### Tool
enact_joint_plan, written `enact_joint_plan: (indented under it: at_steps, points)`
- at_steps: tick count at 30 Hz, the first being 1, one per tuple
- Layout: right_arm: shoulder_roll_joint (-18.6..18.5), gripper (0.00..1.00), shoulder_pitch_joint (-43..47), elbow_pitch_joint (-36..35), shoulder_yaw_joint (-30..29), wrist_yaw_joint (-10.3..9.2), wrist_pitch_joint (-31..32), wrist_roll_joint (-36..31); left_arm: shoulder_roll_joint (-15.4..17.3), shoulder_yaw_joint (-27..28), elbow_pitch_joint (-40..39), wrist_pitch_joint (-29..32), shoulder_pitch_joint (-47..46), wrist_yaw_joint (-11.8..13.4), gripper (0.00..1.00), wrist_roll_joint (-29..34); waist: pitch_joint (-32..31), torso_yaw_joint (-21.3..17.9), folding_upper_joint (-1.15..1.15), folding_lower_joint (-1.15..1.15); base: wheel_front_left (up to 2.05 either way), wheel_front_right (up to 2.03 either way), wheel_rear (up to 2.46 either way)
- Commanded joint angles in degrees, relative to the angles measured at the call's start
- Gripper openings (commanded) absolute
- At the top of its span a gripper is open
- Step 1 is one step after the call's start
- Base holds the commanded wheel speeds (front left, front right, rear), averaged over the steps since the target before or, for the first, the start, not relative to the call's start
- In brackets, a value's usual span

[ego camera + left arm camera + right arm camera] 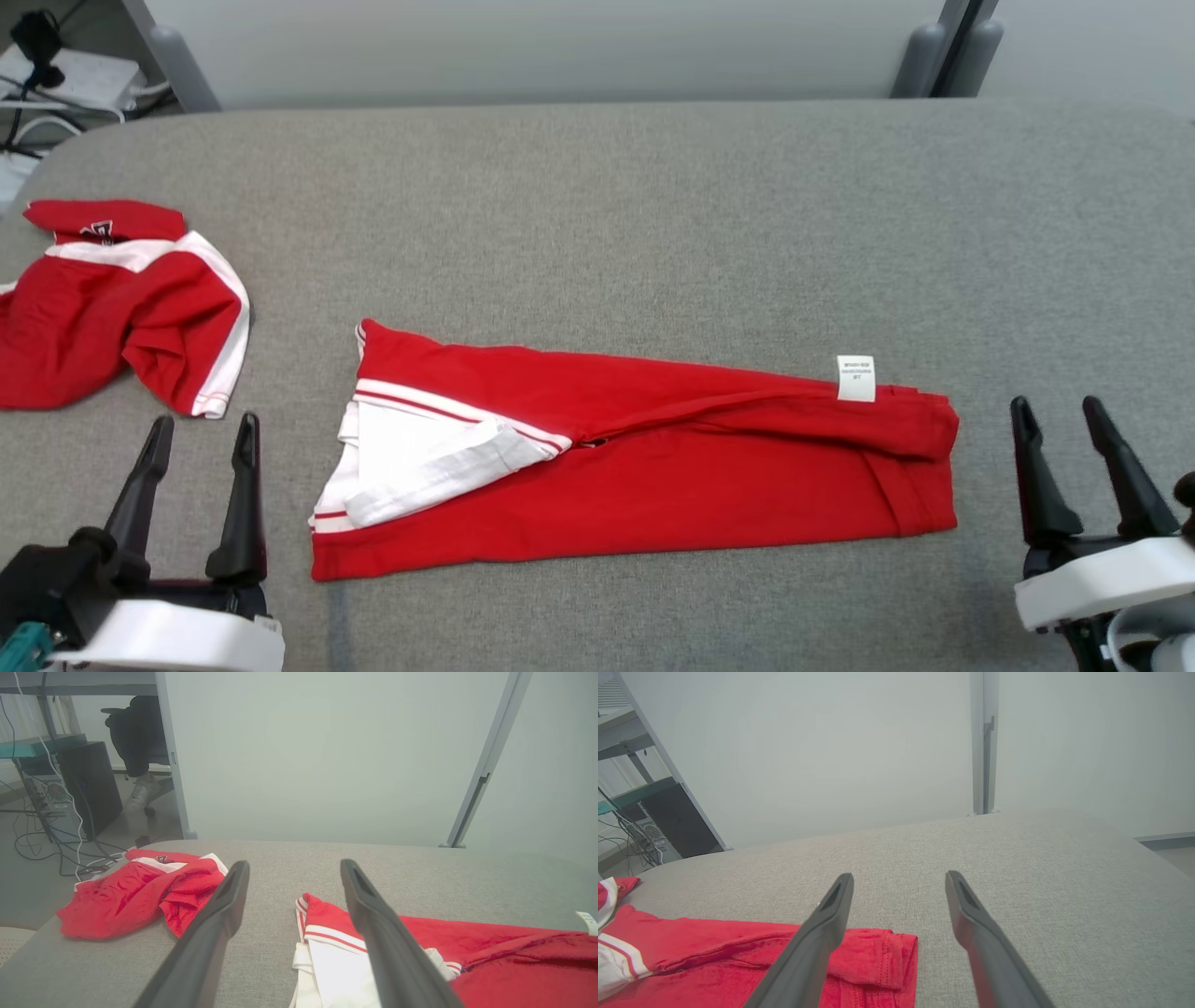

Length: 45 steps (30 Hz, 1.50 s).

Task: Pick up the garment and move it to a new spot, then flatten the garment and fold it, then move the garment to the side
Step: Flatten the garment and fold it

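Red cloth, the garment (653,476) lay flat in the lower middle of the head view on the grey table (653,205), already folded lengthwise into a long band. From this you could judge that flattening and a first fold were done; probably a further fold and the move to the side remained. Your left gripper (205,420) at lower left and right gripper (1056,403) at lower right had fingers spread wide, empty, each beside one end. Another red garment (112,299) lay crumpled at the left edge.
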Motion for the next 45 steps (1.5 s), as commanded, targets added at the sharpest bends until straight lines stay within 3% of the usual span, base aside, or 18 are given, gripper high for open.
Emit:
enact_joint_plan:
  at_steps: [1, 9, 29, 35, 45]
  points:
    - [-0.50, 1.00, -0.91, -0.72, 0.71, 0.01, 0.14, -0.89, 1.73, 2.47, -0.82, -0.53, -1.04, 0.62, 1.00, 0.44, -1.46, -0.59, 0.00, 0.00, 0.00, 0.00, 0.00]
    - [2.52, 1.00, 3.86, 0.58, -0.51, 0.01, 1.42, -6.29, 0.69, 2.32, 1.08, -0.54, 4.59, 1.72, 1.00, -0.05, -5.34, -1.02, 0.00, 0.00, 0.00, 0.00, 0.00]
    - [2.01, 1.00, 3.83, 0.66, -2.85, 0.01, 4.29, -6.16, -1.59, 1.86, 1.95, -0.59, 5.46, 0.46, 1.00, 1.29, -5.66, 0.62, 0.00, 0.00, 0.00, 0.00, 0.00]
    - [0.59, 1.00, -0.46, 5.92, -3.31, 0.01, 8.55, -3.92, -2.16, 1.04, 2.22, -0.30, 3.05, -0.35, 1.00, 1.31, -3.96, 2.15, 0.00, 0.00, 0.00, 0.00, 0.00]
    - [-2.42, 1.00, -8.92, 19.03, 1.02, 0.01, 13.72, -0.57, -4.34, -1.96, 4.90, -0.07, -2.17, -2.47, 1.00, 1.84, -1.95, 5.70, 0.00, 0.00, 0.00, 0.00, 0.00]
